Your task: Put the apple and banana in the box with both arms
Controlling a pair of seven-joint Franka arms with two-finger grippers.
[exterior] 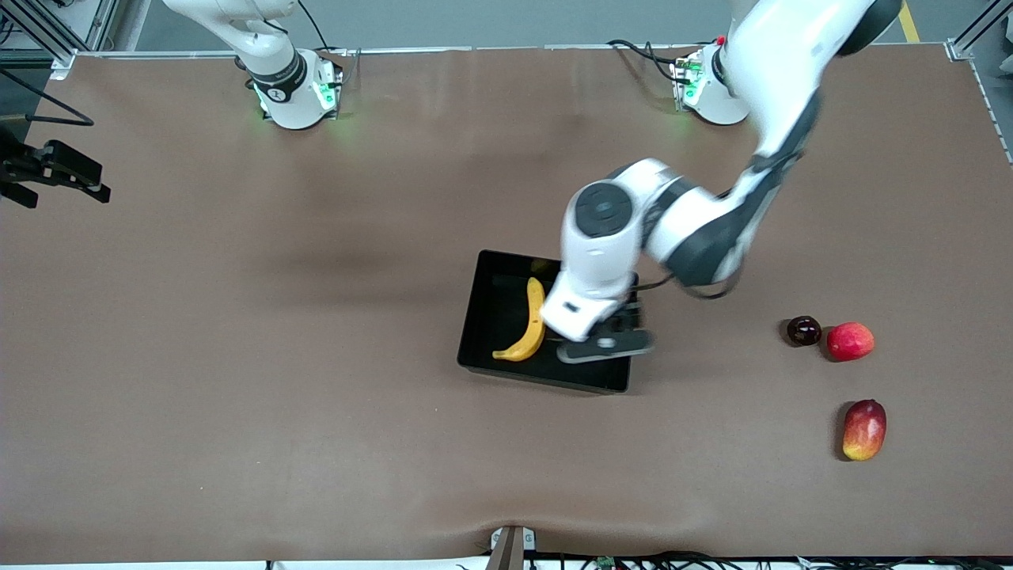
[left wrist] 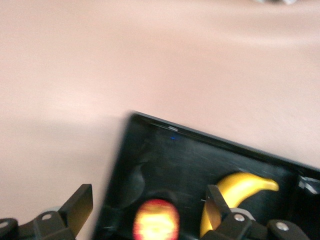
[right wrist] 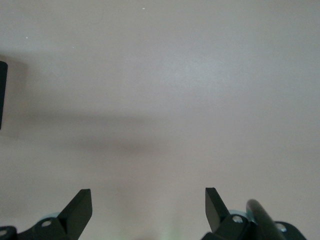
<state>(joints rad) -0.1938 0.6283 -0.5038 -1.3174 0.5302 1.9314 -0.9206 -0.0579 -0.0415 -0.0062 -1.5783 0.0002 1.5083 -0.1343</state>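
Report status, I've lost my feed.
Left hand open over the box, apple below its fingers. Right hand open, waiting over bare table. Banana in box. Nothing blocking.

Robotics lab bench.
Brown-covered table, two bolted white arm bases at 12 o'clock, aluminium framing at corners, loose cables.

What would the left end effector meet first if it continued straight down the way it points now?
Most likely the apple, which lies in the box directly between the open fingers of the left end effector, beside the banana. Depth is unclear, so the gap cannot be judged.
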